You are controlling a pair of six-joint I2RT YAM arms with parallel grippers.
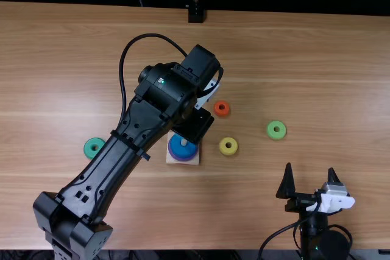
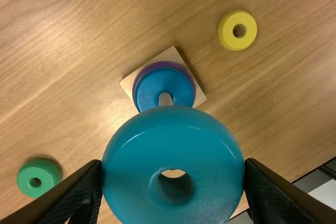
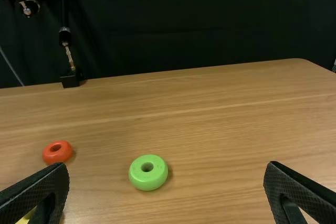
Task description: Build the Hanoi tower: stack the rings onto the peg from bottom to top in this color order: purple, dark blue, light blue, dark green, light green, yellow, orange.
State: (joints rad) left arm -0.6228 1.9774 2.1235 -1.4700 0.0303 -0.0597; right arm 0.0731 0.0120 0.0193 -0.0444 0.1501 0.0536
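Clasping light blue ring (image 2: 136, 156) — parted left fingers (image 1: 195, 126).

The left arm (image 1: 135, 127) is black, with boxy joints, small screws and a looping black cable (image 1: 122, 77). The right arm (image 1: 313, 235), also black, has a white bracket (image 1: 334, 201) and a tapered black claw (image 1: 309, 167).

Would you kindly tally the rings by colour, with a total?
Purple ring: 1
Dark blue ring: 1
Light blue ring: 1
Dark green ring: 1
Light green ring: 1
Yellow ring: 1
Orange ring: 1
Total: 7
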